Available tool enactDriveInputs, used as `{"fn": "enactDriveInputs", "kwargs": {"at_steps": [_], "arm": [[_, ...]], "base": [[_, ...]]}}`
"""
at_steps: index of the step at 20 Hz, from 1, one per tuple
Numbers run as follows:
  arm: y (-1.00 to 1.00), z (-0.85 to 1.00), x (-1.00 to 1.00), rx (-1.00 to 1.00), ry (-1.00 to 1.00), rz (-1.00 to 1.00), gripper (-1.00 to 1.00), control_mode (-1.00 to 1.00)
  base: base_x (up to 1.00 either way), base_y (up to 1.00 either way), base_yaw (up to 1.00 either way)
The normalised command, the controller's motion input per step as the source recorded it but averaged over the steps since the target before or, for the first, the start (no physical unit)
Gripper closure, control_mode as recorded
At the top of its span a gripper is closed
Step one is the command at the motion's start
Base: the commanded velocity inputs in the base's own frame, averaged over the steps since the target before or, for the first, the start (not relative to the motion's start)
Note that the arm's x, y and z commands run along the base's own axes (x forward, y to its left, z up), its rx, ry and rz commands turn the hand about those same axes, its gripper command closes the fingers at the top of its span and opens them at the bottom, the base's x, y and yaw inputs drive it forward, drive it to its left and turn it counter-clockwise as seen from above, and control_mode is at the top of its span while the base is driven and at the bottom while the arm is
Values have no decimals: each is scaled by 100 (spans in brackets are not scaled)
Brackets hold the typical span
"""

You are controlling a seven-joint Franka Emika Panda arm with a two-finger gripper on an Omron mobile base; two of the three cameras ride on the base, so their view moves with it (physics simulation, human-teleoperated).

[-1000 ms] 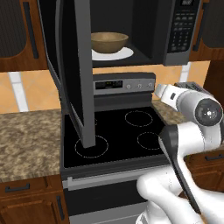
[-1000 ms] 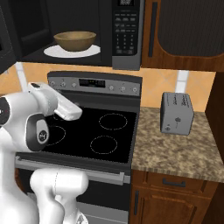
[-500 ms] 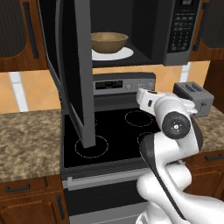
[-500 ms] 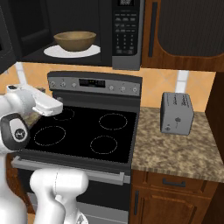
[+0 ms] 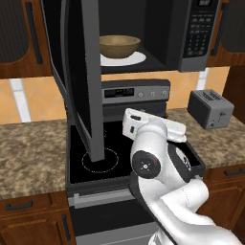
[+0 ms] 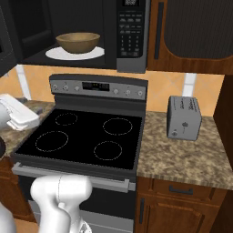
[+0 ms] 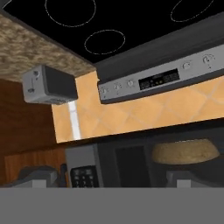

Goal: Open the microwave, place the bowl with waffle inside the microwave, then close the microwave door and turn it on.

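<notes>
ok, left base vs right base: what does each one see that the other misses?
Left base alone: the open microwave door edge-on, swung out over the stove, and most of the white arm.

Right base alone: all four burner rings laid out.

Shared: the wooden bowl on the white plate inside the microwave, the keypad, the stove, the toaster, and the granite counter.

The round tan-brown wooden bowl (image 5: 119, 46) sits on a white round plate (image 5: 139, 59). The box-shaped microwave (image 6: 132, 34) is dark grey, the glass stove top (image 6: 86, 136) black, the granite counter (image 6: 182, 159) speckled brown.
</notes>
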Motion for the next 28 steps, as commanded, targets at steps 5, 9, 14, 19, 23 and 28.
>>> {"fn": "enactDriveInputs", "kwargs": {"at_steps": [5, 9, 14, 19, 23, 28], "arm": [[7, -44, 0, 16, -33, 0, -100, -100], [24, -21, 0, 12, -27, -4, -100, -100], [43, -8, -3, 9, -23, -7, -100, -100], [63, 0, -28, 3, -14, -3, -100, -100], [78, 0, -34, 0, -11, -1, -100, -100], [86, 0, -31, 0, -12, 0, -100, -100]], "base": [[0, 0, 0], [0, 0, 0], [0, 0, 0], [0, 0, 0], [0, 0, 0], [0, 0, 0]]}}
